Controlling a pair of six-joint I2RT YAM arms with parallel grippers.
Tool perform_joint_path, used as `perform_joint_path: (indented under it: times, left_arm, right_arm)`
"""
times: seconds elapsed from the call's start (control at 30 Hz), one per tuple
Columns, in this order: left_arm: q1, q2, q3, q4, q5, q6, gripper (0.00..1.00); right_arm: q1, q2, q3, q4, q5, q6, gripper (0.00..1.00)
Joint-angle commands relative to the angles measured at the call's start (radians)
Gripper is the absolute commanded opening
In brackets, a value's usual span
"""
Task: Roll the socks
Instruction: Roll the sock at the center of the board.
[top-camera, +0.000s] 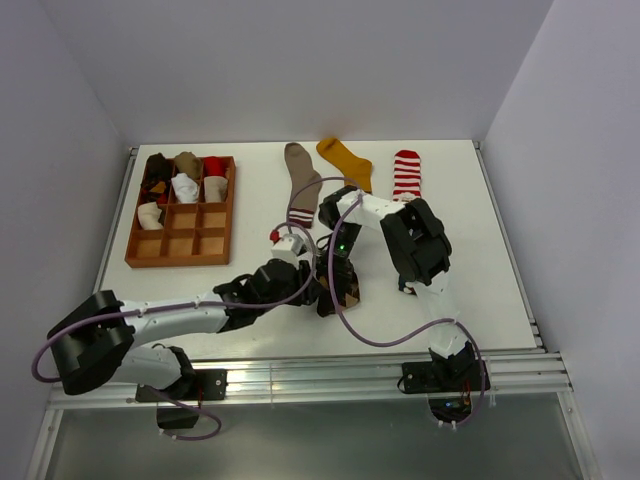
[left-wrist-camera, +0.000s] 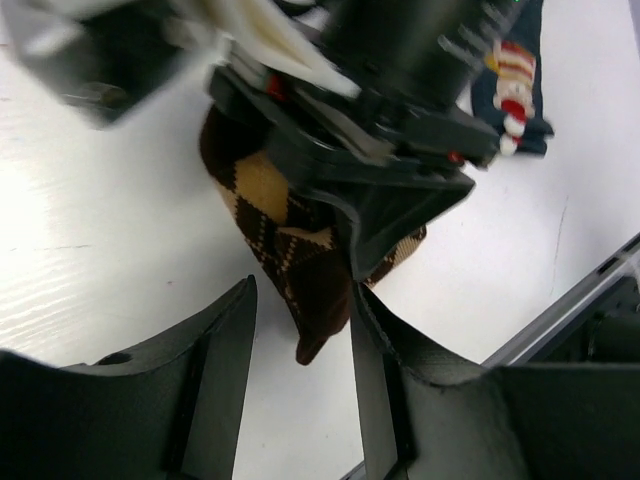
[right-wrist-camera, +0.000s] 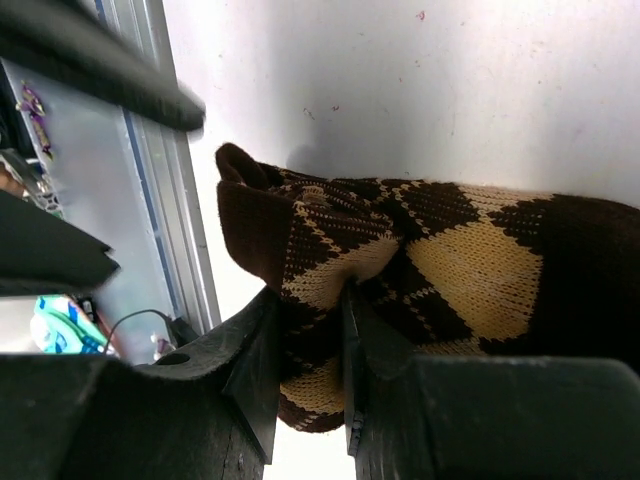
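At center | right gripper pinches argyle sock | left gripper parted around tip

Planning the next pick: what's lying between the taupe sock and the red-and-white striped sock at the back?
The mustard yellow sock lies there, laid out flat; the top view shows it.

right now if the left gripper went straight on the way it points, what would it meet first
The argyle sock: its dark end hangs between the left gripper's open fingers. Just beyond is the right gripper, pinching the same sock, though how far beyond is unclear.
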Motion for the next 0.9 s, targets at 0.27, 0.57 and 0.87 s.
perform_joint_path:
  times: [0.27,0.57,0.87]
  left_arm:
    - [-0.05,0.211,0.173,0.015,0.019,0.231,0.48]
    - [-0.023,0.223,0.167,-0.009,0.058,0.271,0.47]
    - [0.048,0.254,0.145,-0.008,0.233,0.303,0.48]
  right_arm:
    - [0.001,0.002,-0.022,0.033,0.021,0.008,0.05]
    - [-0.011,-0.001,-0.025,0.015,0.015,-0.011,0.05]
    - [-0.016,0.002,-0.025,0.006,0.013,-0.019,0.05]
